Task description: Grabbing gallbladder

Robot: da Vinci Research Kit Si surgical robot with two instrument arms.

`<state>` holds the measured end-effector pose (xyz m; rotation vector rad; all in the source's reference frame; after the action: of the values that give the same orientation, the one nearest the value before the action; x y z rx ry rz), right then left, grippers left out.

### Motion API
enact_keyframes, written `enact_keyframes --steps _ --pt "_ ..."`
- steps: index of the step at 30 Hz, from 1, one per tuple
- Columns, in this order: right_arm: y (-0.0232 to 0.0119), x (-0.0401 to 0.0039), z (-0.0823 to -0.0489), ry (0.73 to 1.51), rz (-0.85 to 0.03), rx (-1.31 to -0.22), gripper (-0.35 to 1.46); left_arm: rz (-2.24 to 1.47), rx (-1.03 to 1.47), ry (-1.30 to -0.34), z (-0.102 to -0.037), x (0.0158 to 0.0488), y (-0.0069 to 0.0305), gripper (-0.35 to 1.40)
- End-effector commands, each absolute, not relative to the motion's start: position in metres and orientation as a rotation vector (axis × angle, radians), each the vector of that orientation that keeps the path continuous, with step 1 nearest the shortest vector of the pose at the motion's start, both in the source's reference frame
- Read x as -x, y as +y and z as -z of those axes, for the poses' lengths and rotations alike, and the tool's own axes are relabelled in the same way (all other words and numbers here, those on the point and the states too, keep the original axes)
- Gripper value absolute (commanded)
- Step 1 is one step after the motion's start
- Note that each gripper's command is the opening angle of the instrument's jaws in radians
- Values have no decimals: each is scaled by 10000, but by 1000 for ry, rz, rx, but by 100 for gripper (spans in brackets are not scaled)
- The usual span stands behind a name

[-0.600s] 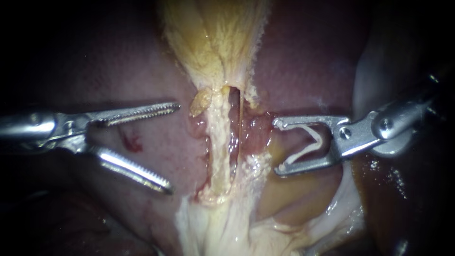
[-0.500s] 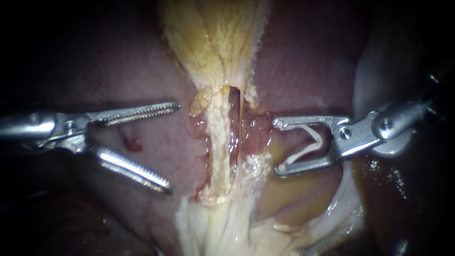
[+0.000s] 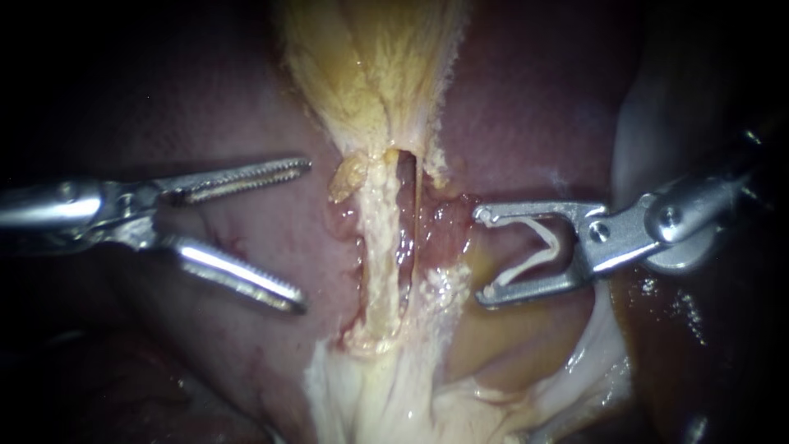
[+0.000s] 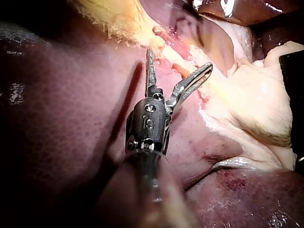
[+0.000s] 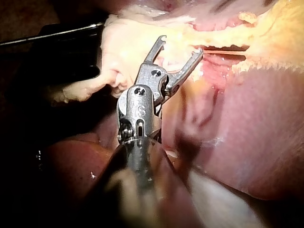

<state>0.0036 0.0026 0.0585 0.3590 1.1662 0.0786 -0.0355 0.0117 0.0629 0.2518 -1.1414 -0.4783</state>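
The yellow, fuzzy-edged gallbladder (image 3: 370, 74) hangs down the middle and narrows into a pale strip (image 3: 378, 255) with a thin tube (image 3: 417, 222) beside it. My left instrument (image 3: 306, 235) lies left of that strip over the liver (image 3: 246, 123), its serrated jaws open and holding nothing. In the left wrist view, the left instrument (image 4: 179, 58) points at the raw pink strip, short of the gallbladder (image 4: 114, 16). My right instrument (image 3: 481, 256) sits right of the strip. Its jaws stand wide apart, holding a white V-shaped clip (image 3: 538, 247) between them. No tissue is in the right instrument (image 5: 181, 45).
Whitish fatty tissue (image 3: 378, 395) spreads below the strip. A pale fold (image 3: 649, 107) rises behind the right shaft, with dark brown tissue (image 3: 682, 345) under it. Purple liver (image 3: 526, 107) surrounds the gallbladder on both sides.
My left instrument has shifted a little upward against the liver, jaws still open. The right instrument and its clip have not moved.
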Motion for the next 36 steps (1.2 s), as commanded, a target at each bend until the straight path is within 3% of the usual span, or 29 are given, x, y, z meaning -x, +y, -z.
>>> enact_keyframes --steps 1,12,26,29,36 --pt "26 -37 -585 1166 -79 -359 50 492 -254 -1138 -632 357 120 101" --pt "26 -37 -585 1166 -79 -359 50 559 -251 -1123 -650 373 140 93" --pt "26 -37 -585 1166 -79 -359 50 694 -268 -1077 -665 368 153 62" --pt "26 -37 -585 1166 -79 -359 50 719 -277 -1068 -664 367 153 47" --pt "26 -37 -585 1166 -79 -359 50 745 -292 -1044 -664 361 152 -33"
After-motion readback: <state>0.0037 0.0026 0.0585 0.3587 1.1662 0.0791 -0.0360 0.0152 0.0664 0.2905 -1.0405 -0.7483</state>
